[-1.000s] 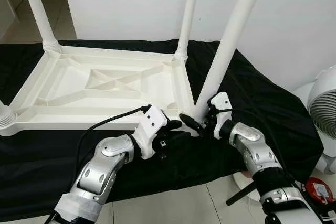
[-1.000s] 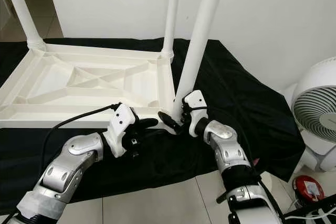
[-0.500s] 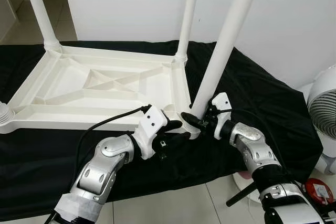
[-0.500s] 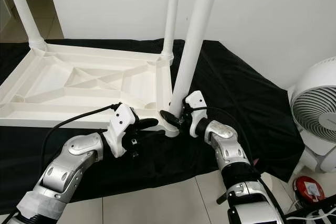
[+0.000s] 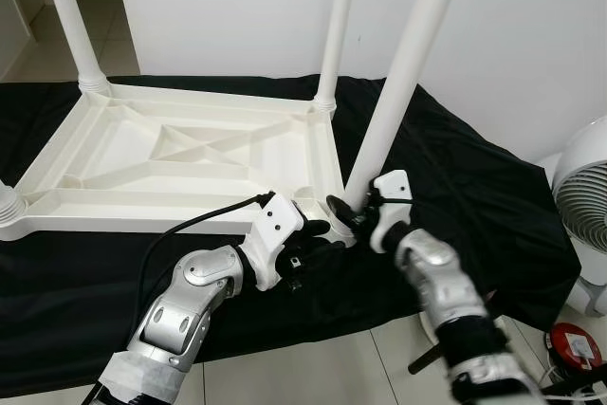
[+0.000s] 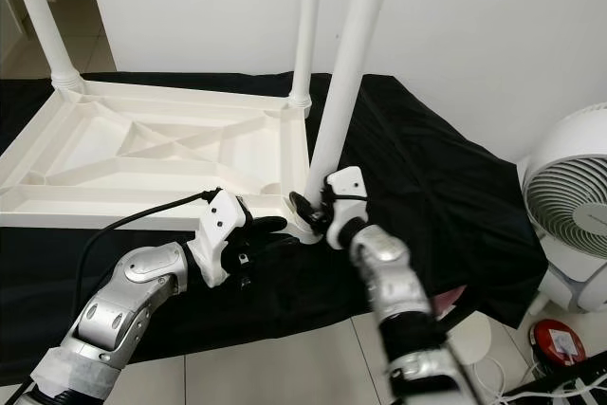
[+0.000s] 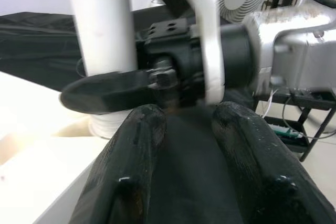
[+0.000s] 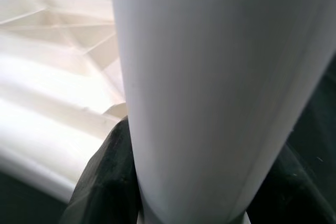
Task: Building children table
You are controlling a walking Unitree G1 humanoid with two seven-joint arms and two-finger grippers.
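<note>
One white children's table (image 5: 180,154) lies upside down on a black cloth (image 5: 474,206) spread over a raised work table before a white wall, with four white legs visible and a white fan (image 6: 569,206) to the right. The right claw (image 5: 347,214) clasps the base of the near-right leg (image 5: 403,73), one finger on each side. The left claw (image 5: 308,239) hovers slightly parted beside that corner, holding nothing.

A home room: tiled floor (image 5: 313,377), white wall (image 5: 218,7), pedestal fan (image 6: 569,206).
</note>
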